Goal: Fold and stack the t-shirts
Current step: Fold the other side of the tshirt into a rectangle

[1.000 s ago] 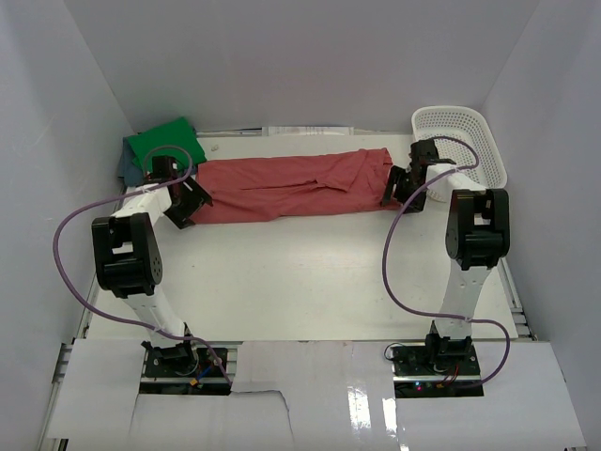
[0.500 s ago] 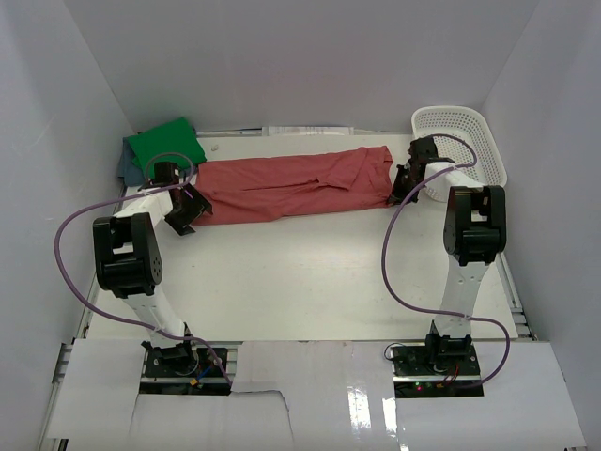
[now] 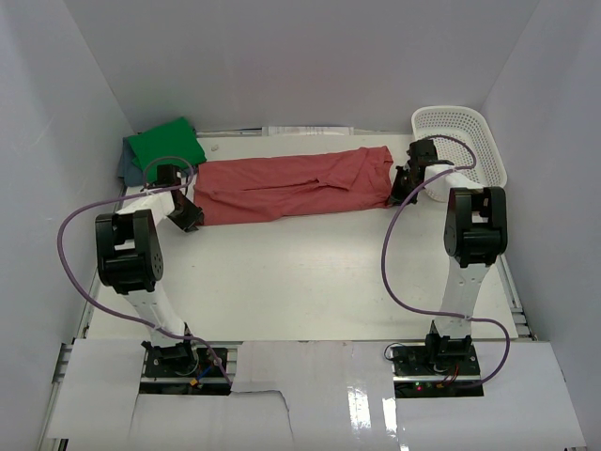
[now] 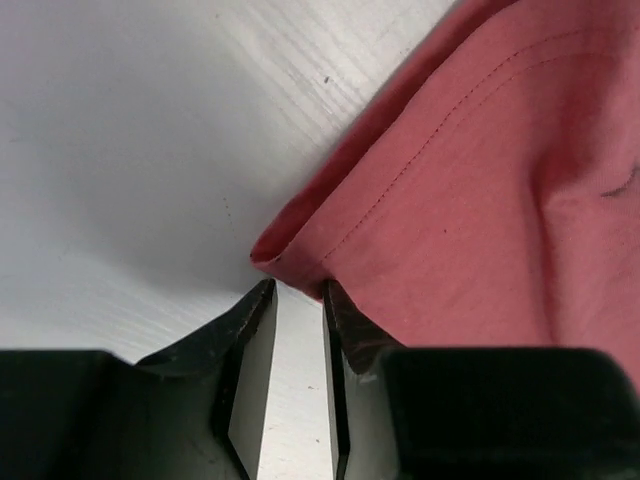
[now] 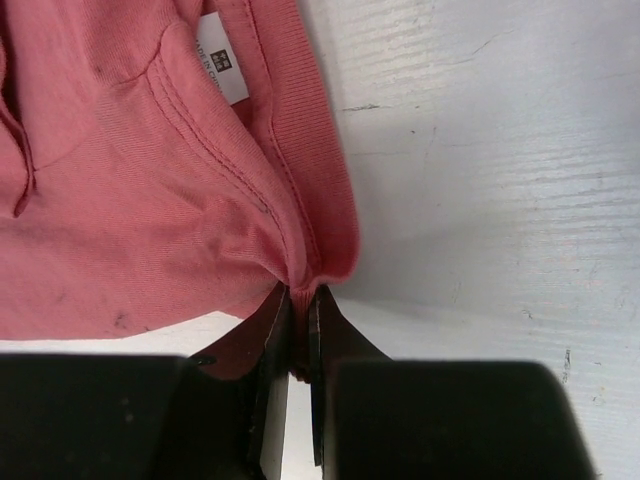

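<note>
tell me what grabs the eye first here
A red t-shirt lies stretched across the far half of the table, the left gripper at its left corner and the right gripper pinching its collar end. A bright green t-shirt sits folded in the far-left corner, a white basket far right.

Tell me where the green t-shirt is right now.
Top view: the green t-shirt lies at the far left corner of the table, atop the blue-grey t-shirt, just beyond the left tool and the left end of the red t-shirt.

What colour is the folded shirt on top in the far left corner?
Bright green shirt; top external view shows it best.
</note>
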Robot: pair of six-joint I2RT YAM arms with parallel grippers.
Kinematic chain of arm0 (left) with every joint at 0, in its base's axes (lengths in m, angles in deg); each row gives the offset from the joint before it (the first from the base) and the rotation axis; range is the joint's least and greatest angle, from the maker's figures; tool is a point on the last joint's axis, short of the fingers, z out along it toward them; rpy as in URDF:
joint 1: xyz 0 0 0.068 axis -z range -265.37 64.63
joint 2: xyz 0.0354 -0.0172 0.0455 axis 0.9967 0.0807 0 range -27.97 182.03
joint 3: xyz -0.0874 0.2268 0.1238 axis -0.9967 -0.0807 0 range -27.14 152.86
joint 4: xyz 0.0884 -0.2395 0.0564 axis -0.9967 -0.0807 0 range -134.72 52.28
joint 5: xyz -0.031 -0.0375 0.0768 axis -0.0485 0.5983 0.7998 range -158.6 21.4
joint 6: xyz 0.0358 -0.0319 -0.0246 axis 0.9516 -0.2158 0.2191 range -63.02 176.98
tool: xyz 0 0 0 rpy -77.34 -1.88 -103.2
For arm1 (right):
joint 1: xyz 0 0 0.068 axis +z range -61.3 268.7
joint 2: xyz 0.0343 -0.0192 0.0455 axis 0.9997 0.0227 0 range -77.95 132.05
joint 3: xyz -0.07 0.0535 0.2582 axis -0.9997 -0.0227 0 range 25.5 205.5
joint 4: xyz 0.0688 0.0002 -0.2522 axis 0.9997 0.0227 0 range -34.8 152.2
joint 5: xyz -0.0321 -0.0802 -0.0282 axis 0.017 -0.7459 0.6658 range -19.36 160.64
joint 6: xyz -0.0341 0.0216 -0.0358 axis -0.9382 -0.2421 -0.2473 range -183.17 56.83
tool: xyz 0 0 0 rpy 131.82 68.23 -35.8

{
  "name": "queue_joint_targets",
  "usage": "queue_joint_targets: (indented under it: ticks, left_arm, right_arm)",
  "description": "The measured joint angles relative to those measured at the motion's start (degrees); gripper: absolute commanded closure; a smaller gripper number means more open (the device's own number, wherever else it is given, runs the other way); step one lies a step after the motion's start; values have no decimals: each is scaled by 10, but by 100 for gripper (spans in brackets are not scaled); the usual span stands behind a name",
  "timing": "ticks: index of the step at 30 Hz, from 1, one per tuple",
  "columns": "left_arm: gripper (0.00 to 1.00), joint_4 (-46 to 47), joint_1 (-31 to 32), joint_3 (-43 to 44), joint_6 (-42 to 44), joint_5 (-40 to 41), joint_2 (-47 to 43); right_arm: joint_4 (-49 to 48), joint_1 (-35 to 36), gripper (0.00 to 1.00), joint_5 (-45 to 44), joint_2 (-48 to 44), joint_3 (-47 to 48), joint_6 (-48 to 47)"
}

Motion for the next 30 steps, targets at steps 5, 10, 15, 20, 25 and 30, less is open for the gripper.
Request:
queue_joint_targets:
  ticks: [5, 10, 15, 20, 25, 30]
  left_arm:
    - [64, 7, 1, 10, -9, 3, 15]
    - [75, 16, 1, 33, -16, 7, 33]
    - [100, 21, 1, 40, -14, 13, 42]
    - [100, 19, 2, 40, -11, 23, 41]
    - [100, -1, 4, 33, -1, 46, 29]
    - [100, -32, 4, 6, 8, 59, -2]
  right_arm:
    - [0, 5, 92, 0, -10, -1, -2]
    - [-3, 12, 92, 0, -30, -10, -5]
    - [-2, 16, 92, -2, -46, -18, -7]
    - [0, 21, 92, -10, -64, -41, -9]
    - [10, 25, 92, -19, -94, -82, -11]
    - [16, 29, 92, -26, -124, -125, -13]
